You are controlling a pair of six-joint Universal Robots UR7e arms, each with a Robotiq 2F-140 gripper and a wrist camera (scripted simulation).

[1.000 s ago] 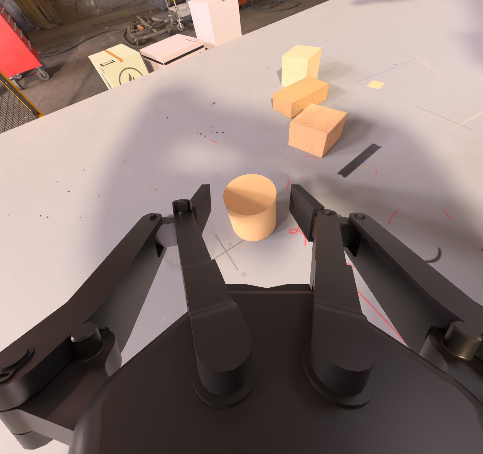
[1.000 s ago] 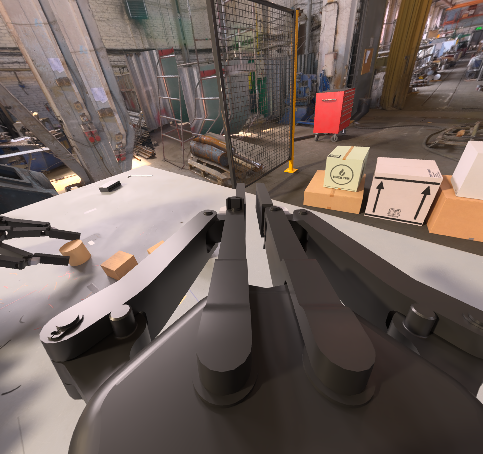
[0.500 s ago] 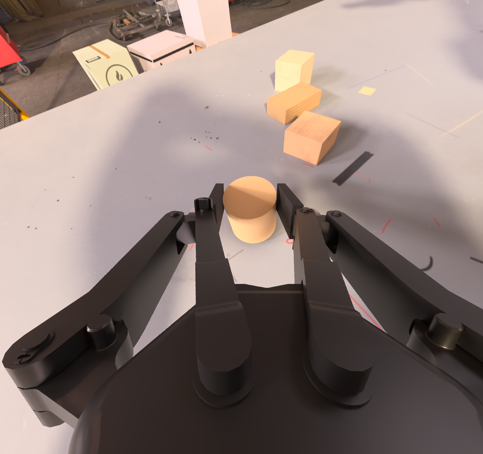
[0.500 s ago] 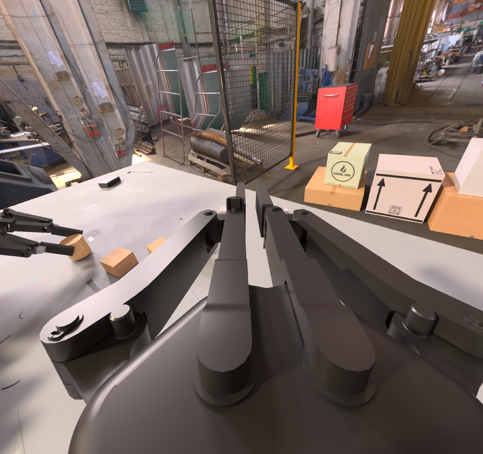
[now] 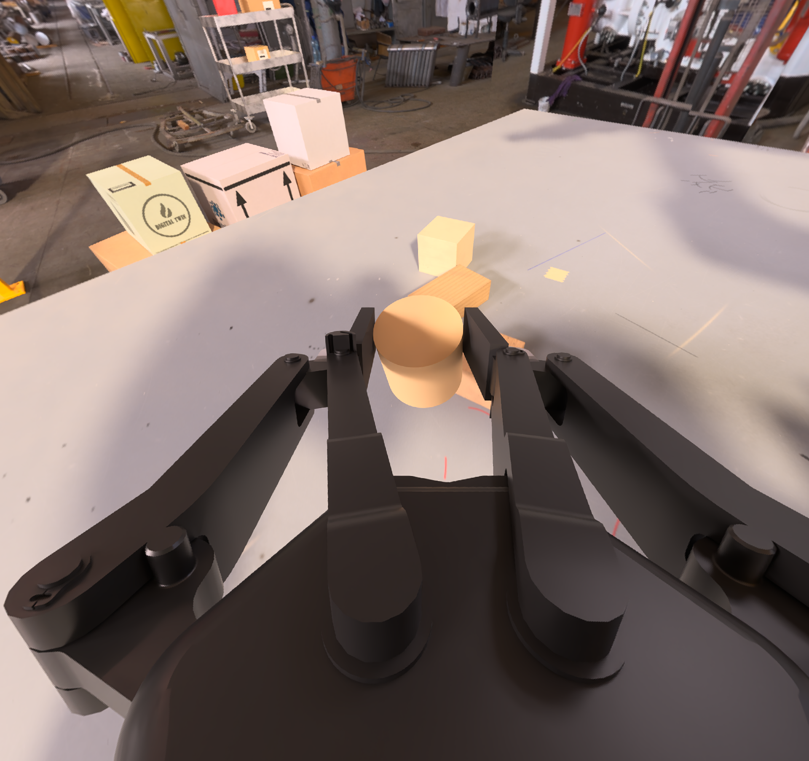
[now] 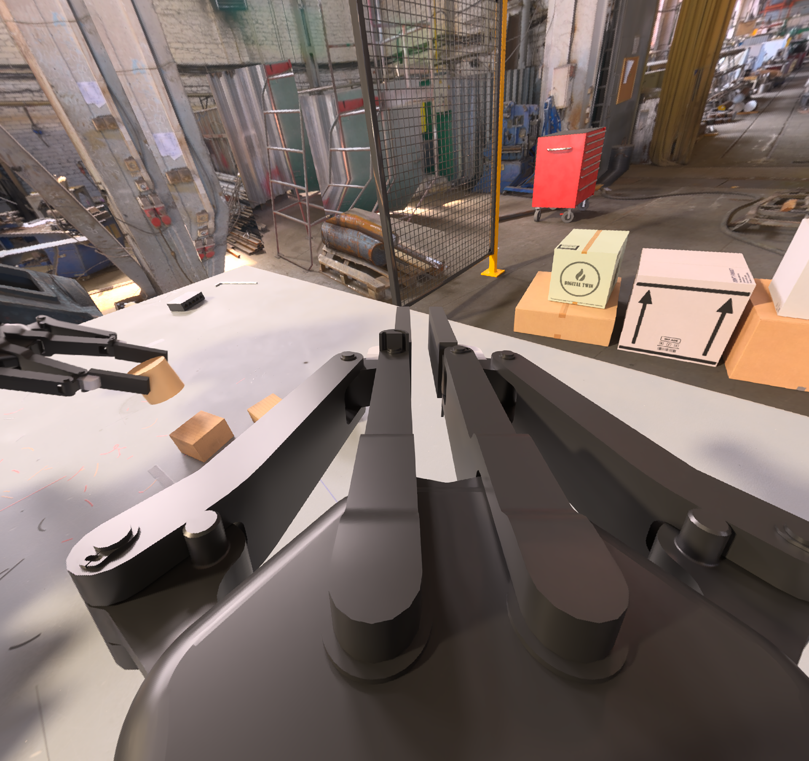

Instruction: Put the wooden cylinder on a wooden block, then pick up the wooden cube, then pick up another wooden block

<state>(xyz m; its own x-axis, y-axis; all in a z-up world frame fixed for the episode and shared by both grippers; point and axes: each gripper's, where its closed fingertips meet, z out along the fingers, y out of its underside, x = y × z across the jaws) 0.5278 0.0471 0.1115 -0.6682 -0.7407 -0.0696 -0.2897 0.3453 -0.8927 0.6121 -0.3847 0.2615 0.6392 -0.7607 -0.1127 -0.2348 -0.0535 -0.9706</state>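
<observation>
My left gripper [image 5: 419,324] is shut on the wooden cylinder [image 5: 419,348] and holds it in the air above the grey table [image 5: 175,345]. Beyond it lie a pale yellow cube [image 5: 444,244] and a flat wooden block [image 5: 459,286]; a third wooden block [image 5: 475,389] is mostly hidden behind the cylinder and right finger. In the right wrist view the left gripper [image 6: 144,370] holds the cylinder [image 6: 160,378] above the wooden block [image 6: 201,434], with another block [image 6: 262,406] partly hidden. My right gripper [image 6: 418,324] is shut and empty, off to the side.
Cardboard boxes [image 5: 236,179] stand on the floor past the table's far edge. A small dark box [image 6: 186,301] lies at the table's far corner in the right wrist view. A wire mesh fence [image 6: 429,126] stands beyond the table. Red marks and a yellow tape patch [image 5: 556,274] dot the table top.
The left gripper closed on the cylinder, then lifted it off the table and carried it toward the wooden blocks. The right gripper moved slightly, staying shut.
</observation>
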